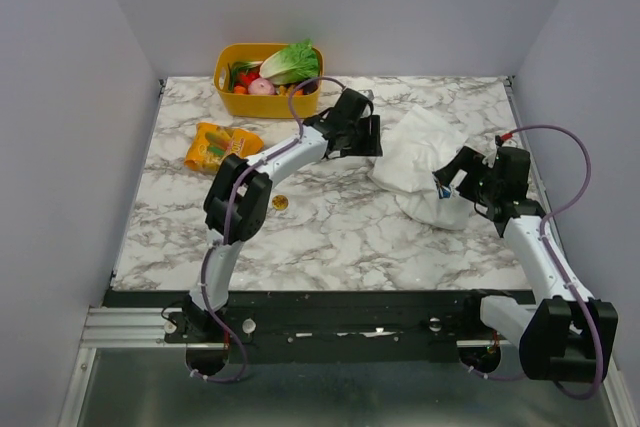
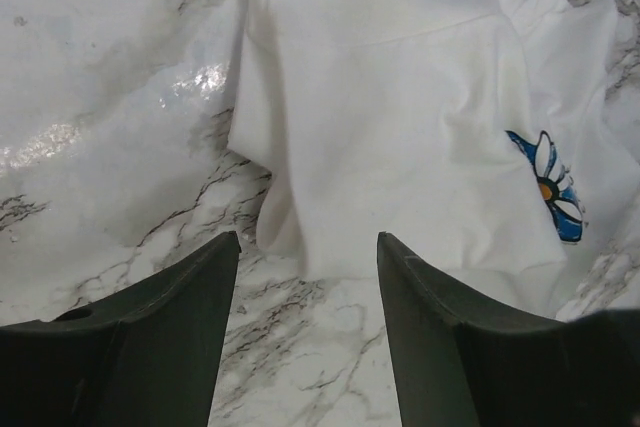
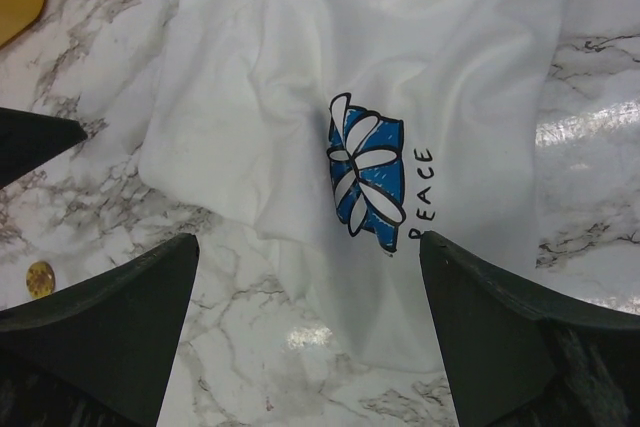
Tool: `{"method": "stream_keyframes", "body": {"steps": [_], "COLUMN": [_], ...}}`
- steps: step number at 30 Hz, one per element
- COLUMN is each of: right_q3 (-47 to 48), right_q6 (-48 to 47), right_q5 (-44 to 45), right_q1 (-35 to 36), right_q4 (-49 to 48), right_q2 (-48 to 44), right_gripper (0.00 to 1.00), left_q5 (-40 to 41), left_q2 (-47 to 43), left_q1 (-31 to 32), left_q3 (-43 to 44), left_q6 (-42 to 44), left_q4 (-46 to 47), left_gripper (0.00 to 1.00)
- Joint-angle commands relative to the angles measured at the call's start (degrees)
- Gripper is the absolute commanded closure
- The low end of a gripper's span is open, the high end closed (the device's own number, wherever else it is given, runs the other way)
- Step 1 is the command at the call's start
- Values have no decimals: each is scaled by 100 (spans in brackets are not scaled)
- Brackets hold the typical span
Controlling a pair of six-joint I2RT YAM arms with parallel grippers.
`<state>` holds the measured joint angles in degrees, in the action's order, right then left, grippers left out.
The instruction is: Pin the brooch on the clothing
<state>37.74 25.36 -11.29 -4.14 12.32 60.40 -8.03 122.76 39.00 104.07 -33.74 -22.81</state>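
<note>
1. Brooch (image 1: 280, 203): a small gold disc lying bare on the marble table (image 1: 330, 237), just beside the left arm's elbow. It is well apart from the garment and nothing holds it. The right wrist view shows it at the lower left edge.
2. Right gripper (image 1: 455, 177): fingers spread wide and empty, poised over the near side of the white T-shirt (image 1: 420, 147). In its own wrist view the blue flower print (image 3: 367, 175) lies ahead, between the two fingers.
3. T-shirt: bunched and creased on the right half of the table, print facing up. No pin or disc is attached anywhere on the visible fabric.
4. Left gripper (image 1: 372, 137): fingers parted and empty, facing a folded edge at the shirt's left side.
5. Background: an orange snack packet (image 1: 220, 147) and a yellow basket (image 1: 232, 102) of vegetables at the far left, neither involved.
6. Progress (judged): the task is at an early stage. Both grippers attend to the cloth, probably to arrange it. The brooch has yet to be picked up, carried across and fastened.
</note>
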Motion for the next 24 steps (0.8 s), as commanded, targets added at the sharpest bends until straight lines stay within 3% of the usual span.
{"method": "stream_keyframes", "body": {"steps": [1,14,21,24], "right_q3": [-65,-30,-3,-12], "right_q6": [-119,-181,-199,-216], "right_q5": [-163,-216,-137,-128], "right_q1": [-34,-34,-34,-34], "right_q4": [139,148,175,245], "right_q2": [51,103,60,-54], "right_gripper": [0,0,0,0], "left_q5": [-444,-612,-621,-664], "left_q2": [432,696,943,899], "left_q1": [28,116,327,424], "left_q3": [-10,184,456,448], "left_q6": [-115,-124,-10,16], "left_q4": [39,127,-92,21], "left_gripper": [33,47,50,61]}}
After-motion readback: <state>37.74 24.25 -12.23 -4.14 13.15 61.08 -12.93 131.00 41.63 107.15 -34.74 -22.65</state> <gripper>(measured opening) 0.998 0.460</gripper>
